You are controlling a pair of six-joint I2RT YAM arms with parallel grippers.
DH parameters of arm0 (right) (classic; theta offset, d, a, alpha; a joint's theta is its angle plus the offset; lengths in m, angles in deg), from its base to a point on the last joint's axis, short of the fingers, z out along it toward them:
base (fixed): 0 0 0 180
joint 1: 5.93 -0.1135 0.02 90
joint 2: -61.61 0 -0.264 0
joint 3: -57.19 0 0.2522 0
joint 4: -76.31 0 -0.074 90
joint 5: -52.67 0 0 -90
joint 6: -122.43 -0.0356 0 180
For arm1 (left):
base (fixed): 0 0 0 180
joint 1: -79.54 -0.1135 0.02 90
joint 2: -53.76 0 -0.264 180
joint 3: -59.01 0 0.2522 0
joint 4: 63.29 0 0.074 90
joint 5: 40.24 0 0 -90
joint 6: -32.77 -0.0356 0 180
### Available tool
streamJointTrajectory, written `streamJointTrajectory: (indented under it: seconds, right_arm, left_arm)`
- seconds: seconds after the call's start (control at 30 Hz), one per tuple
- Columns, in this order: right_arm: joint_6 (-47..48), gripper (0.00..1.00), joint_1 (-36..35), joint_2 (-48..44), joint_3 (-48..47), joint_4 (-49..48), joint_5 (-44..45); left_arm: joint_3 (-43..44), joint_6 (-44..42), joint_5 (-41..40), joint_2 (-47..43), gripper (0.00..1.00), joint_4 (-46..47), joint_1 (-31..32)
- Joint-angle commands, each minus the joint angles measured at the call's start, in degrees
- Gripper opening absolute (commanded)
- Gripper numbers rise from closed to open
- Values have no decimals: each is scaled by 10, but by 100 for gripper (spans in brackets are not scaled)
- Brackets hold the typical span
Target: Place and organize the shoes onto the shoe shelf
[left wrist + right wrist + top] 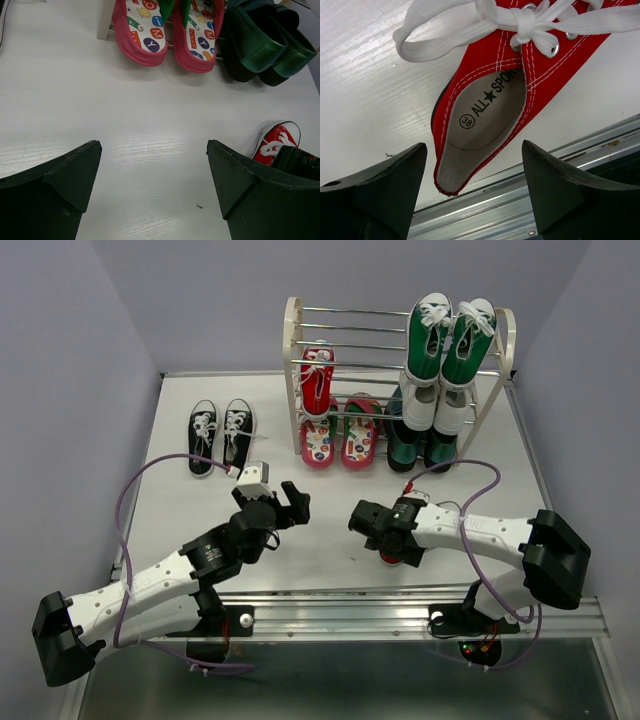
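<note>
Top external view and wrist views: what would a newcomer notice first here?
The cream-white shoe shelf with silver rods at the far edge of the white table stands out, green-and-white sneakers high on its right side. Near the front edge, the open right gripper straddles the heel of a red lace-up sneaker. A pair of black-white lace-up sneakers sits on the table left of the shelf.

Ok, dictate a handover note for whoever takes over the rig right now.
Left gripper: jaws open, empty, over the table.
Right gripper: jaws open either side of the loose red sneaker heel, near the table's front edge; not gripped yet.
Done: other red sneaker and flip-flops on the shoe shelf, left side.
Left: shelve the loose red sneaker, then the black-white sneakers, on the table left of the shelf.
</note>
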Motion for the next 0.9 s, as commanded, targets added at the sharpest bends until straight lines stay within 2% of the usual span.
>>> streamJointTrajectory:
  seconds: [0.0, 0.13, 0.3, 0.37, 0.43, 0.47, 0.53, 0.57, 0.6, 0.63, 0.67, 0.7, 0.73, 0.87]
  right_arm:
    - [-21, 80, -6, -17, 13, -46, 44]
    - [-33, 71, -6, -31, 23, -52, 68]
    - [-36, 70, -6, -34, 36, -53, 76]
    - [-31, 63, -1, -32, 39, -54, 72]
    - [-29, 56, -1, -32, 43, -53, 71]
    - [-27, 46, -1, -34, 44, -53, 71]
    - [-24, 35, -1, -37, 44, -53, 74]
    - [-20, 22, -1, -38, 42, -53, 75]
    - [-15, 16, -1, -38, 40, -54, 79]
    - [17, 4, -1, -38, 31, -55, 82]
    - [53, 1, -1, -38, 24, -65, 84]
    - [137, 1, -1, -38, 15, -87, 80]
    - [183, 1, -1, -39, 6, -96, 75]
    - [317, 1, -1, -40, -40, -96, 64]
  left_arm:
    - [-15, -8, -8, -5, 99, 37, 2]
    - [-20, -10, 6, 4, 99, 63, 2]
    - [-14, -15, 10, 18, 99, 71, 2]
    - [-12, -22, 12, 19, 99, 69, 2]
    - [-8, -27, 12, 17, 99, 66, 2]
    - [-8, -28, 11, 16, 99, 66, 2]
    - [-7, -29, 10, 12, 99, 66, 2]
    - [-7, -29, 9, 11, 99, 66, 2]
    - [-7, -29, 7, 9, 99, 66, 2]
    - [-6, -29, 6, 9, 99, 66, 2]
    - [-6, -29, 4, 9, 99, 66, 2]
    - [-4, -29, -1, 9, 99, 64, 2]
    - [-3, -30, -3, 9, 99, 62, 2]
    - [2, -33, -18, 11, 99, 53, 2]
